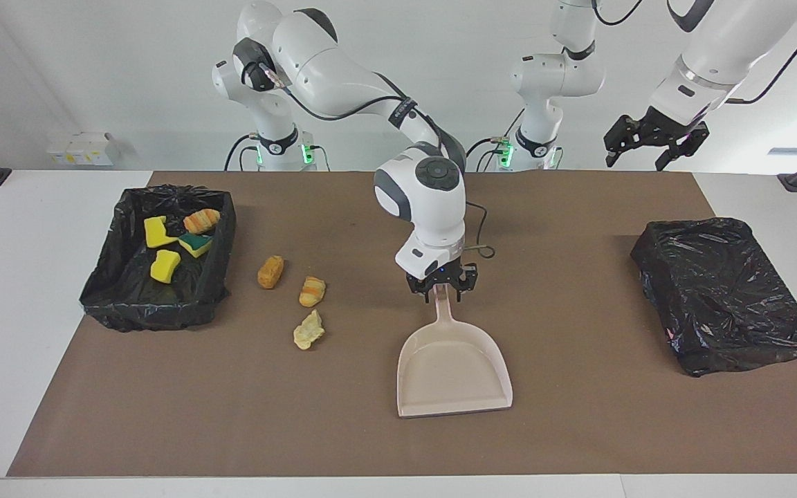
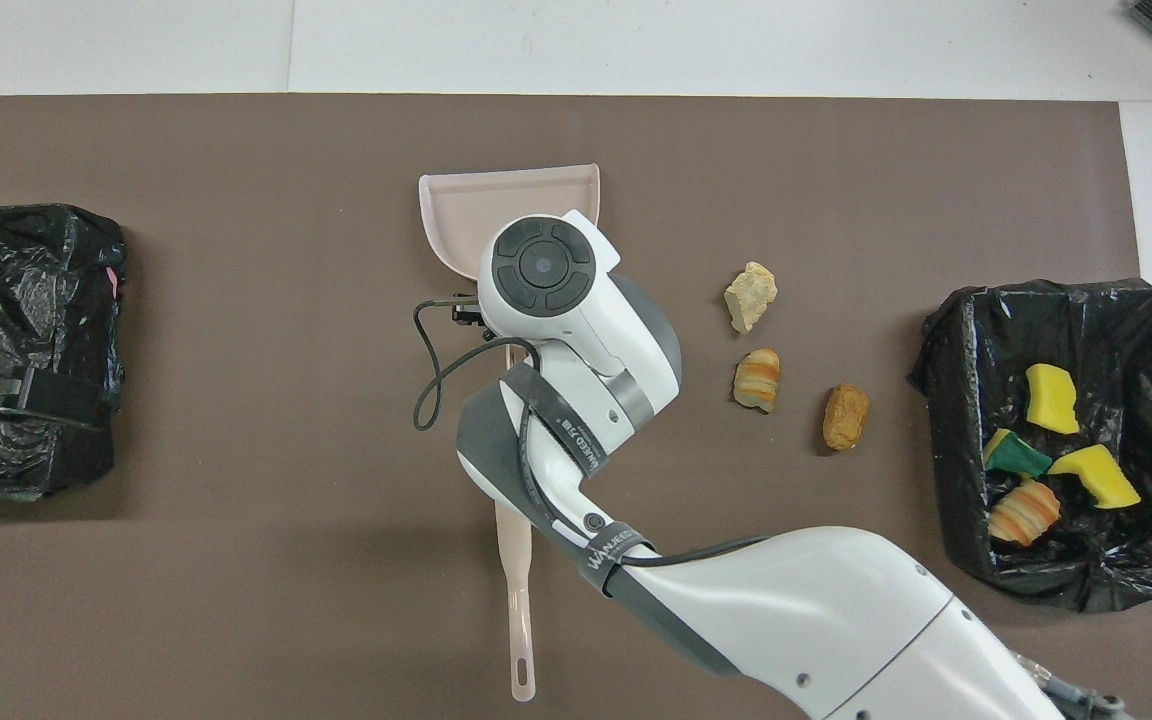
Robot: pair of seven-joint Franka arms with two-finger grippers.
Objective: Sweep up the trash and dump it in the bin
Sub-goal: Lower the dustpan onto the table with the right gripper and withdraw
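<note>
Dustpan (image 1: 452, 370): beige. Brush (image 2: 516, 590): beige handle. Trash (image 1: 312, 291): bright yellow, orange-striped, pale tan, one green-backed. Bins (image 1: 111, 294): glossy black liners. Tabletop (image 1: 25, 277): white under brown mat (image 1: 232, 415)

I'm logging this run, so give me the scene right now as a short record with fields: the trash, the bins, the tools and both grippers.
trash in bin: four pieces inside the open lined bin, toward the right arm's end
trash on mat: three pieces beside that bin
dustpan: flat on the mat, empty
brush: nearer the robots than the dustpan, partly hidden under the right arm
second bin: black-bagged, toward the left arm's end
right gripper: open astride the dustpan handle
left gripper: open, raised, waiting
</note>
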